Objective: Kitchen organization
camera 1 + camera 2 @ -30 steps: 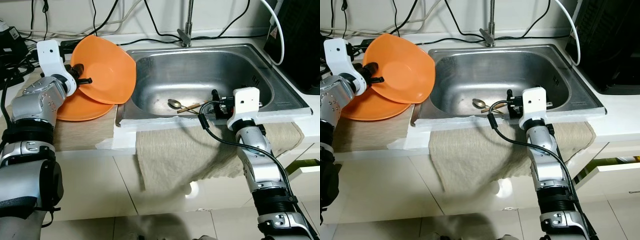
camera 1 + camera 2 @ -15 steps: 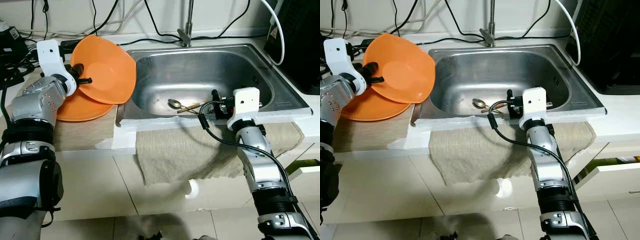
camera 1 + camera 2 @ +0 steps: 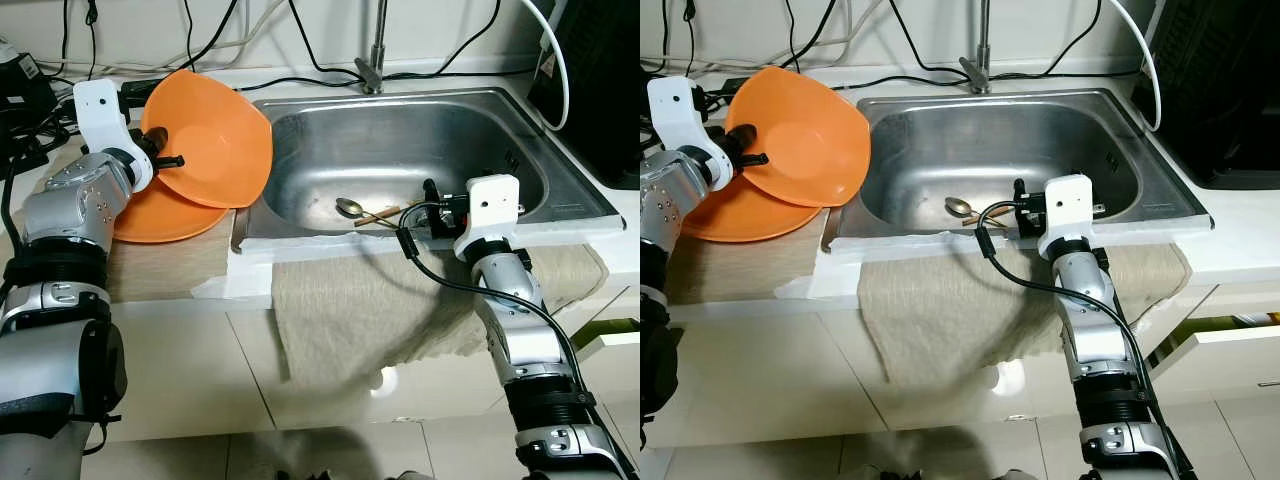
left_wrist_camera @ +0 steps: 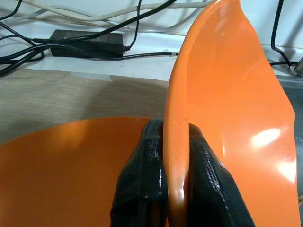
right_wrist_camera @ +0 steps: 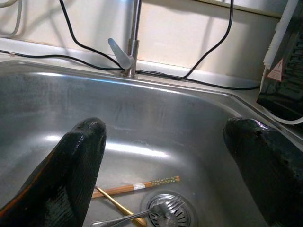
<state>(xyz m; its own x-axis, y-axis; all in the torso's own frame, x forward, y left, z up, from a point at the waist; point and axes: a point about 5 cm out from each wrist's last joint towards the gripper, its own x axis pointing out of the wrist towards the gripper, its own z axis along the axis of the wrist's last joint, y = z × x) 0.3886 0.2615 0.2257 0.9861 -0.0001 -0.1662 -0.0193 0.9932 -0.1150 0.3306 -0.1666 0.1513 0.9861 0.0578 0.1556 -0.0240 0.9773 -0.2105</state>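
Bright, even indoor light; head views sharp. Glare on sink (image 3: 400, 150) steel and bowl (image 4: 255, 137). Wrist fingers (image 5: 71, 175) close-up, soft focus. Floor tiles reflective.

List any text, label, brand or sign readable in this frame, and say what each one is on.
None can be read.
Warning label with a red triangle, on the black appliance right of the sink: print too small to read.
Chopstick in the sink: a white band and a patterned end, no legible characters.
Orange plate in the left gripper: no markings.
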